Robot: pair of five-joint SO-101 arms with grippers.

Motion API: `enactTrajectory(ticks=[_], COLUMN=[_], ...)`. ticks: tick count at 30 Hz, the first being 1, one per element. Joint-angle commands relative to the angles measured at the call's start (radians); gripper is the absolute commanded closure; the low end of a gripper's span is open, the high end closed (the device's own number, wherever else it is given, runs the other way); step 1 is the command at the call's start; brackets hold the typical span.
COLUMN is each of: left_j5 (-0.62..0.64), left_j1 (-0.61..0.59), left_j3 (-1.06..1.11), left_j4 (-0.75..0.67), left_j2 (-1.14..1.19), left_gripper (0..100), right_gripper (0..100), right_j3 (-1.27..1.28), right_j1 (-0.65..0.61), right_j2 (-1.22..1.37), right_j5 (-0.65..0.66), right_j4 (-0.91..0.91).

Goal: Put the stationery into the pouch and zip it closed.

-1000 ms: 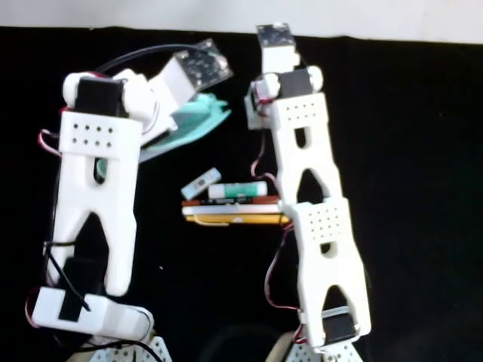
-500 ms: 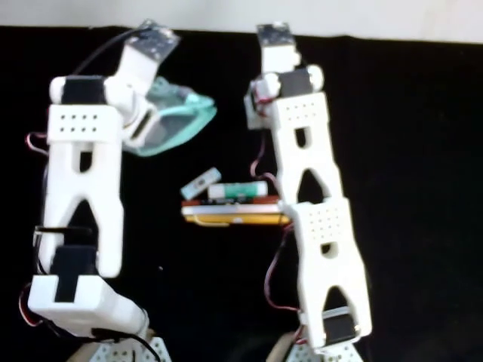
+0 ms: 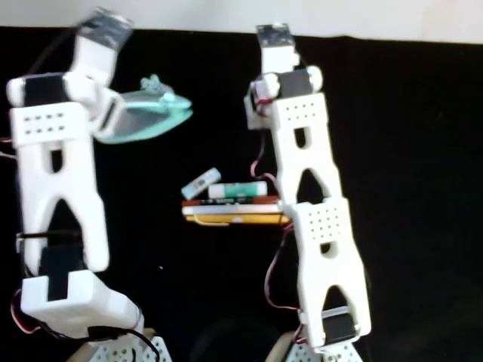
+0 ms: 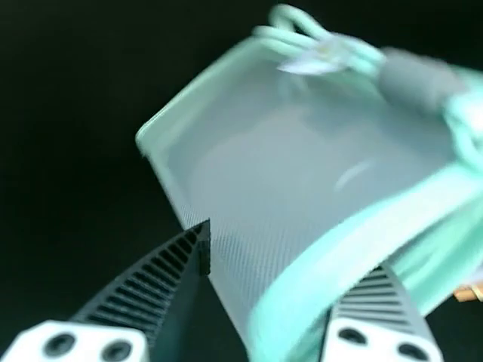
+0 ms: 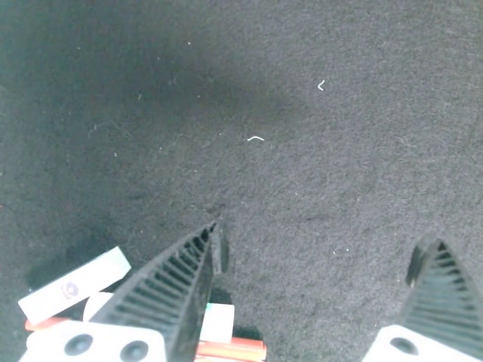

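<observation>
The left claw (image 4: 279, 302) is gripping the mint-green mesh pouch (image 4: 302, 188) by one edge, its ribbed fingers (image 4: 158, 294) wide apart on either side of the fabric. It is holding the pouch up, apparently off the black cloth (image 3: 407, 151), at the far left of the table. The right claw (image 5: 321, 241) is hanging wide open over bare cloth, holding nothing. Just beside it, the stationery is lying in a tight pile near the middle of the table, well apart from the pouch: a small white block (image 3: 201, 182), a white and green tube (image 3: 238, 189) and, touching it, a stack of long pencils (image 3: 230, 213). The pouch is looking empty, and whether its zip is open cannot be told. The danger now is lying in that one-edge hold: the limp pouch could sag shut or slide from the fingers, and a careless sweep of the open claw could scatter the pile.
</observation>
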Motion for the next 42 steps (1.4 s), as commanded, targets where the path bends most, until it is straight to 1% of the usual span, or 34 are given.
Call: enactTrajectory(ticks=[1, 11, 15, 17, 18, 20, 22, 24, 27, 30, 38, 42], left_j5=[0.012, 0.011, 0.011, 0.009, 0.009, -0.008, -0.083, -0.120, -0.121, -0.121, -0.117, -0.077], left_j1=[-0.024, -0.140, -0.157, -0.154, -0.151, -0.148, -0.131, -0.116, -0.105, -0.085, 0.005, 0.010], left_j3=[-0.090, -0.093, -0.091, -0.090, -0.090, -0.090, -0.091, -0.096, -0.102, -0.153, -0.421, -0.430], left_j4=[0.026, 0.020, 0.014, 0.017, 0.015, 0.014, 0.021, 0.023, 0.041, 0.086, 0.305, 0.313], left_j2=[-0.019, -0.010, -0.008, -0.007, -0.007, 0.001, 0.031, 0.067, 0.088, 0.074, 0.033, 0.033], left_gripper=[73, 73, 73, 74, 76, 83, 92, 100, 99, 99, 99, 99], right_gripper=[62.6, 62.6, 62.6, 62.6, 62.6, 62.6, 62.6, 62.6, 62.6, 62.6, 62.6, 62.6], right_j3=[-0.004, -0.004, -0.004, -0.004, -0.004, -0.004, -0.004, -0.004, -0.004, -0.004, -0.004, -0.005], right_j1=[-0.022, -0.028, -0.028, -0.028, -0.028, -0.027, -0.025, -0.025, -0.024, -0.024, -0.024, -0.025], right_j2=[-0.012, -0.013, -0.013, -0.015, -0.015, -0.015, -0.015, -0.015, -0.015, -0.015, -0.015, -0.015], right_j5=[0.000, 0.000, 0.000, 0.000, 0.000, 0.000, 0.000, 0.000, 0.000, 0.000, 0.000, -0.002], right_j4=[0.010, 0.010, 0.010, 0.010, 0.010, 0.010, 0.010, 0.010, 0.010, 0.010, 0.010, 0.010])
